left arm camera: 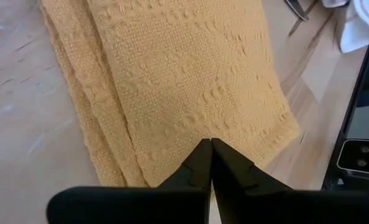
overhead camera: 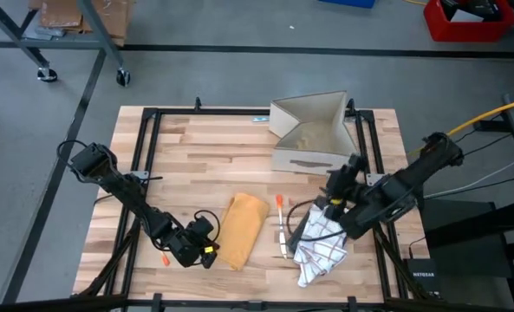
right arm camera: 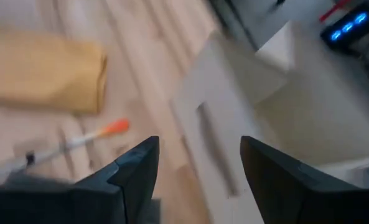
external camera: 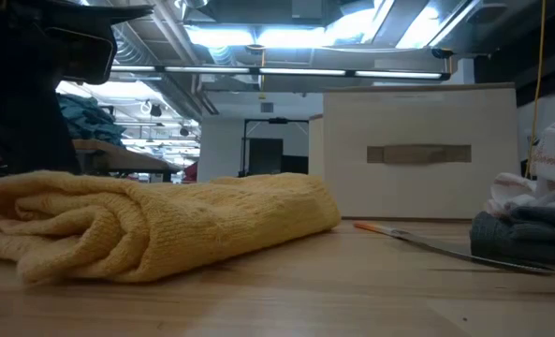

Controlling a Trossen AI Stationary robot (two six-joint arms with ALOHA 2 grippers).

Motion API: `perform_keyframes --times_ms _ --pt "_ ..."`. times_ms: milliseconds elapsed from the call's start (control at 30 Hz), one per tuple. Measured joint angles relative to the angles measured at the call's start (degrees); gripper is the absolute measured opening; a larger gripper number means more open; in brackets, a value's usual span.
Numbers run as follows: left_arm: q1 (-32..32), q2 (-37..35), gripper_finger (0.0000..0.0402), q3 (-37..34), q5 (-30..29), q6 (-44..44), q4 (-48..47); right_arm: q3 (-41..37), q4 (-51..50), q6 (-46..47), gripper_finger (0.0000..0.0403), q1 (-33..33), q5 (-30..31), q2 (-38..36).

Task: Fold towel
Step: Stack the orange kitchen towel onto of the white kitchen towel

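Just beside the closed left claw (overhead camera: 209, 250) lies the folded yellow towel (overhead camera: 241, 227).

The dark left arm stretches low across the table, its left gripper (left arm camera: 210, 149) pressed shut, fingertips meeting in a point. The dark right arm angles in opposite, its right gripper (right arm camera: 198, 163) spread wide, holding nothing.

No text, label, brand, number or sign can be read in any view, except the brand NETGEAR on the black box in the high view.
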Motion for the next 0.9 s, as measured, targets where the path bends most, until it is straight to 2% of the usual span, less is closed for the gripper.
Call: perform_keyframes --times_ms 133,267,433,567,667,800,900 --pt "0.0 0.0 0.0002 0.0 0.0 2.0 -0.1 -10.3 8.9 0.8 0.023 -0.1 -5.9 0.2" --pt "0.3 0.0 0.0008 0.0 0.1 6.3 -0.3 -19.6 23.1 0.7 0.023 -0.1 -9.9 0.3" --pt "1.1 0.0 0.0063 0.0 0.1 7.9 -1.1 -26.9 43.1 0.7 0.023 -0.1 -16.2 0.3" --pt "2.1 0.0 0.0119 0.0 0.0 11.6 -1.1 -28.9 55.1 0.7 0.023 -0.1 -16.6 0.3" --pt "2.8 0.0 0.0151 0.0 0.1 11.8 -1.0 -29.2 59.8 4.3 0.023 -0.6 -13.9 0.7" --pt "3.4 -0.1 0.0176 0.0 1.1 7.3 -1.0 -29.2 63.3 14.5 0.023 -1.9 -10.8 3.4" --pt "3.4 -0.1 0.0183 0.0 2.5 6.2 -1.0 -29.3 65.7 19.1 0.023 -3.2 -11.8 6.5"
